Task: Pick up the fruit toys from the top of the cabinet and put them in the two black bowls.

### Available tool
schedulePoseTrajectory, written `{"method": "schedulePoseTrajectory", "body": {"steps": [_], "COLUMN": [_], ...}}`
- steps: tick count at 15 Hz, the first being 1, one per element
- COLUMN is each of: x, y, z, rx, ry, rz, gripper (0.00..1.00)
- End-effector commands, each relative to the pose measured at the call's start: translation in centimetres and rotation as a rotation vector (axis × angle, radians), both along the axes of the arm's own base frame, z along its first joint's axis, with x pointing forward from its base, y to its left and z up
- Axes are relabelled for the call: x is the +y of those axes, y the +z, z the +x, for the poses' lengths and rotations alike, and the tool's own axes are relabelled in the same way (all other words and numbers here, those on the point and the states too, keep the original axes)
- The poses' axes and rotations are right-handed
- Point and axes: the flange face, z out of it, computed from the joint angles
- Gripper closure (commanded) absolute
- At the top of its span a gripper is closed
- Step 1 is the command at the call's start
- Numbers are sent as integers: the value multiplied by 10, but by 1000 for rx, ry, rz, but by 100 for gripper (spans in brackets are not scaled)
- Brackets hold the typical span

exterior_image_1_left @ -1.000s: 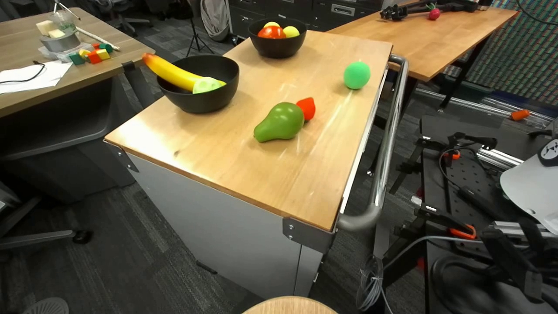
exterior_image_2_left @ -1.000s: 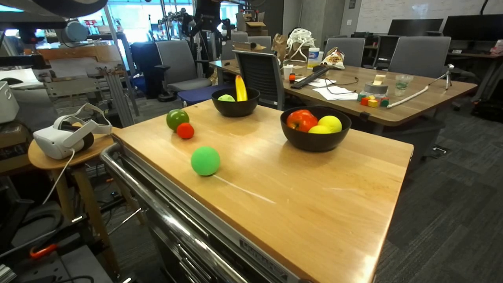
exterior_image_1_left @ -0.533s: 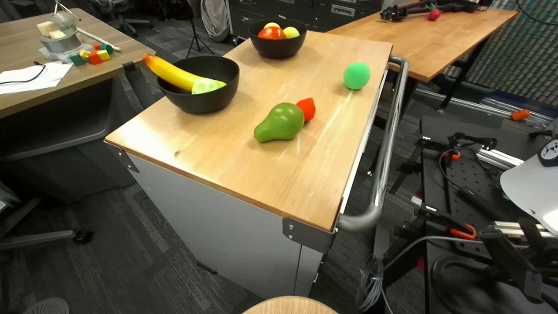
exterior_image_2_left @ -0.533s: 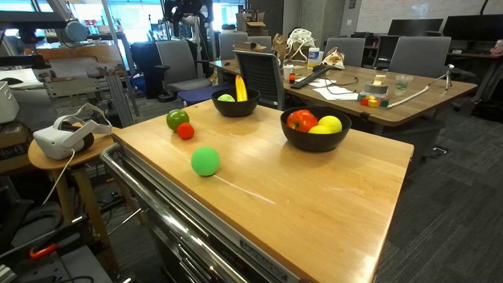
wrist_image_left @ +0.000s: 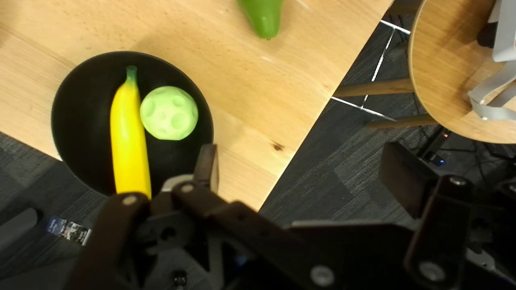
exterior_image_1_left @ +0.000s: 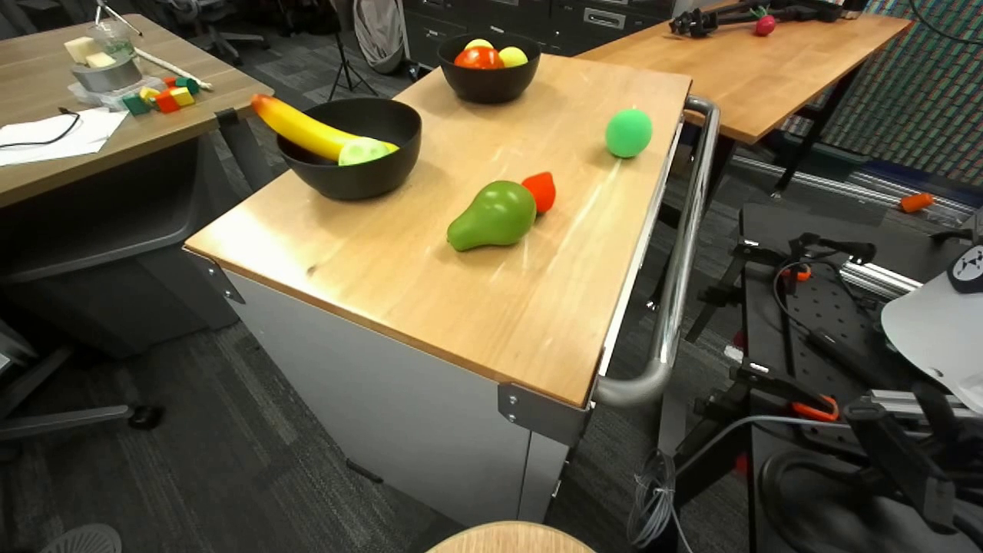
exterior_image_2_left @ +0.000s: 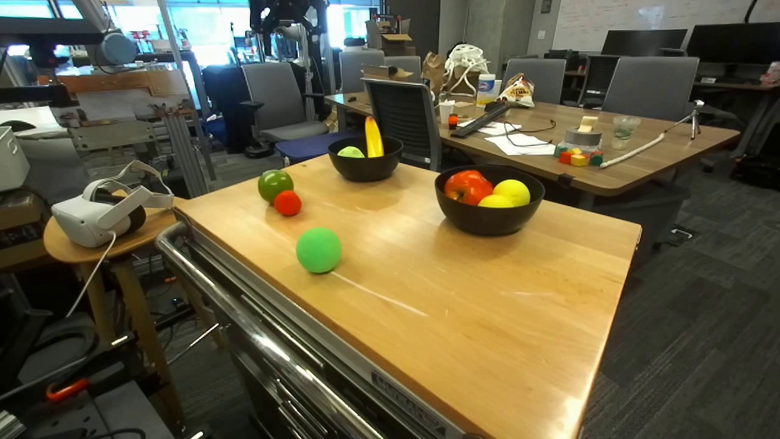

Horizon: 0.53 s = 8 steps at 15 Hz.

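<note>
Spread wide, the gripper (wrist_image_left: 304,173) hung higher than the cabinet (wrist_image_left: 298,92), one corner of which showed between its jaws together with the carpet (wrist_image_left: 326,177). Nearest to it was a bowl (wrist_image_left: 84,137), just left of the jaws in the wrist view, where the tip of one jaw crossed the rim in the line of sight; how far below it the bowl sat could not be told. Inside lay the banana (wrist_image_left: 130,141), one end hidden behind the gripper, and next to it, on the side toward the jaws, the pale ball (wrist_image_left: 167,112). Ahead of the gripper and well apart from it, the pear (wrist_image_left: 263,18) rested on the cabinet, narrow end pointing back at the jaws. Past it, just beside its thick end, sat the red fruit (exterior_image_1_left: 542,192); whether the two touched was unclear. Farther from the gripper was the green ball (exterior_image_1_left: 629,133), near the rail (exterior_image_1_left: 689,230). Well away from the gripper, along the same edge as the first bowl, stood the second bowl (exterior_image_1_left: 491,86), with the apple (exterior_image_2_left: 468,186) and two yellow balls (exterior_image_2_left: 513,191) in it.
</note>
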Motion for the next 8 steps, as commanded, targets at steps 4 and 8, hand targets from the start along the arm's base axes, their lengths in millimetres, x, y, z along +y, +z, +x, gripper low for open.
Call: {"method": "schedulePoseTrajectory", "body": {"steps": [4, 8], "x": [4, -12], "y": [65, 114], "z": [5, -8], "rx": [-288, -418], "ry": [-178, -324], "rz": [9, -30], "gripper": [0, 0]}}
